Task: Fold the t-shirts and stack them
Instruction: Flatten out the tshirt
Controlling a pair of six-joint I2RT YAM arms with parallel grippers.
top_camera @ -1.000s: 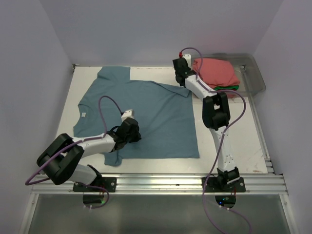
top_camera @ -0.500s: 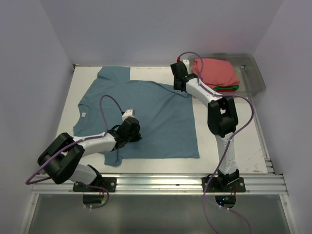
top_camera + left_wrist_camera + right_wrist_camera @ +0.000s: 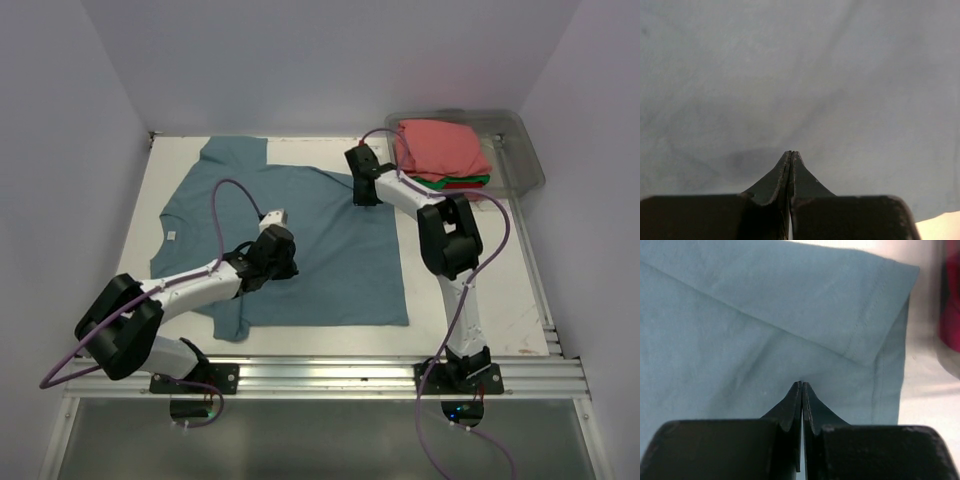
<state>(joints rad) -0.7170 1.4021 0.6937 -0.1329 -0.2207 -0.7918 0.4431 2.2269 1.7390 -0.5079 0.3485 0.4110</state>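
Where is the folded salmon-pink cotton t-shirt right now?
In the top external view, the salmon-pink t-shirt lies at the far right, inside the clear plastic bin, on top of the folded green t-shirt.

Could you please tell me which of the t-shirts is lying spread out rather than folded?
The slate-blue t-shirt, spread flat on the table; the salmon-pink t-shirt and the green t-shirt under it sit folded in the clear bin.
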